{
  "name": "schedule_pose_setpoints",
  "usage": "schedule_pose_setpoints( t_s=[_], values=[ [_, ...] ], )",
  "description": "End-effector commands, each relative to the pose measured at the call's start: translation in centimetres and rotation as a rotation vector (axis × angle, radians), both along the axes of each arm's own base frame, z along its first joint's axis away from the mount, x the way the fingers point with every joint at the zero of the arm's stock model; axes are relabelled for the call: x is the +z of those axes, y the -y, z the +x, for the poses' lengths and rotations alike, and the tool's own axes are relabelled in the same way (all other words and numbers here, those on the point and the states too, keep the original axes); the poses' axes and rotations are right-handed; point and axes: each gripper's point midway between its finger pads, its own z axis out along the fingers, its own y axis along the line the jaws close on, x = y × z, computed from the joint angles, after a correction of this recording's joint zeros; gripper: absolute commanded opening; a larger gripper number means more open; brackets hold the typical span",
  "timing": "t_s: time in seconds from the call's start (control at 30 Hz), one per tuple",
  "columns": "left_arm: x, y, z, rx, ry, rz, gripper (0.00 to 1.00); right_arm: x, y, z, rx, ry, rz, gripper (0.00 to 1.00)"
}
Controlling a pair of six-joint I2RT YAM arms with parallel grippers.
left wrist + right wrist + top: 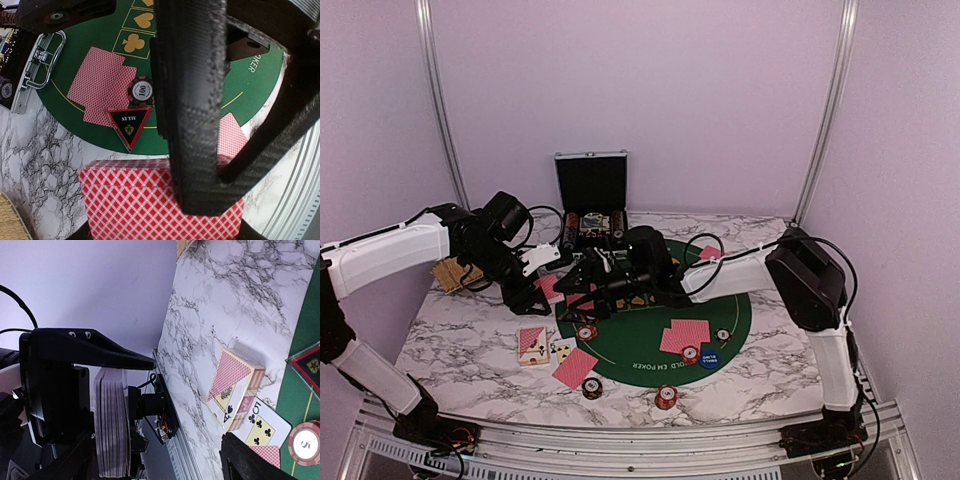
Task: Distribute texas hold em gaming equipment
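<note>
My left gripper (542, 289) is shut on a deck of red-backed cards (160, 200), held above the green mat's left edge; the deck shows edge-on in the right wrist view (112, 422). My right gripper (584, 288) is open, one finger (192, 100) lying across the deck's top face. On the mat under them lie two red-backed cards (100, 85), a striped chip marked 100 (142, 90) and the black triangular marker (129, 123). More cards (685, 335), chips (690, 353) and a blue disc (708, 358) lie on the mat's right.
A card box (532, 345), a face-up five of clubs (262, 427) and a red-backed card (575, 367) lie front left. Two chips (666, 397) sit near the front edge. The open case (591, 200) stands at the back, the tan tray (450, 273) at the left.
</note>
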Motion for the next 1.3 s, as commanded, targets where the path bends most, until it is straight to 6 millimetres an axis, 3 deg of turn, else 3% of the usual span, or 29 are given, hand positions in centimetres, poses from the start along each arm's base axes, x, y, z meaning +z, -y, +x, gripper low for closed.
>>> schedule_pose_setpoints(
  t_s=[0.0, 0.33, 0.9, 1.27],
  values=[
    [0.9, 0.5, 0.1, -0.01, 0.001, -0.024, 0.0, 2.5, -1.7, -0.2, 0.024, 0.038, 0.08, 0.86],
    [0.8, 0.5, 0.1, -0.008, -0.003, -0.025, 0.0, 2.8, -2.3, -0.7, 0.032, 0.03, 0.099, 0.86],
    [0.9, 0.5, 0.2, -0.006, 0.0, -0.023, 0.0, 0.9, -5.2, -1.3, 0.076, -0.014, 0.101, 0.87],
    [1.1, 0.4, 0.0, -0.004, 0.007, -0.024, 0.0, -1.0, -4.2, 0.4, 0.009, -0.032, 0.046, 0.87]
  ],
)
